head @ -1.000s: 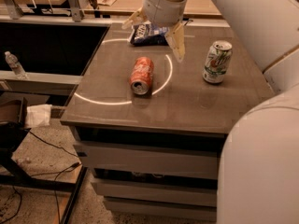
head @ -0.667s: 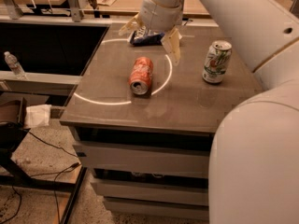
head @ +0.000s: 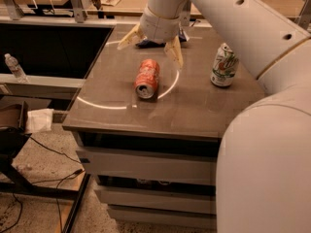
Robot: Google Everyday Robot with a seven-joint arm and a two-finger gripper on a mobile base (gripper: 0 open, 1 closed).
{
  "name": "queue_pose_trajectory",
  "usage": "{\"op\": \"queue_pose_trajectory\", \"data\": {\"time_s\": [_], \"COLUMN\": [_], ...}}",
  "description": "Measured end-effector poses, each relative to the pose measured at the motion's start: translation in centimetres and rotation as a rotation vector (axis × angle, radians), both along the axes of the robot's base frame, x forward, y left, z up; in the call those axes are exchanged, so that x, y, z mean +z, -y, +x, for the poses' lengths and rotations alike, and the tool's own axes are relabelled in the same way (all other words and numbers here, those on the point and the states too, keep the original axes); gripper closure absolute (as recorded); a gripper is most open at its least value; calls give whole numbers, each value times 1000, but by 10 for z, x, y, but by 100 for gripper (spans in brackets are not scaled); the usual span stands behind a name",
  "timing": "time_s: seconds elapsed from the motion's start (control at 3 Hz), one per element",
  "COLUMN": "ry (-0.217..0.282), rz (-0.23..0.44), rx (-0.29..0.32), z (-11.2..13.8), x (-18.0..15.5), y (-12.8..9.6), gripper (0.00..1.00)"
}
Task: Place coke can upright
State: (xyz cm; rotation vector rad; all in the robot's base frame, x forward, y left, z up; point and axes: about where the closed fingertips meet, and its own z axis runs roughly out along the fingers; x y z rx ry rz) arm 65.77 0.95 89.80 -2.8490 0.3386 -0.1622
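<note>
The coke can (head: 147, 78) lies sideways on the tabletop (head: 194, 106). The hand (head: 150, 45) hovers just behind it, spread apart. Probably best to lower and straddle the can's middle.

— Where does the coke can (head: 147, 78) lie?
— On its side near the middle of the table (head: 194, 108), with its silver top turned toward the front edge. It sits inside a thin pale ring (head: 104, 106) on the tabletop.
— And the gripper (head: 148, 48)?
— It hangs just behind and above the can, pointing down. Its two fingers (head: 175, 54) are spread wide, and neither touches the can.
— Anything else on the table?
— A white-and-green can (head: 223, 65) stands upright to the right, well apart from the coke can. A dark blue thing (head: 151, 43) lies behind the gripper, partly hidden.
— And off the table?
— A water bottle (head: 15, 68) stands on the ledge at the left.
</note>
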Motion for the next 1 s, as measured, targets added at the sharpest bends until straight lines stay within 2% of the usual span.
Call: {"op": "queue_pose_trajectory", "data": {"time_s": [0.33,1.0], "ry": [12,-5], "rz": [-46,-116], "rx": [66,116], "z": [1,-8], "x": [-12,-37], "y": [-9,-15], "gripper": [0,0]}}
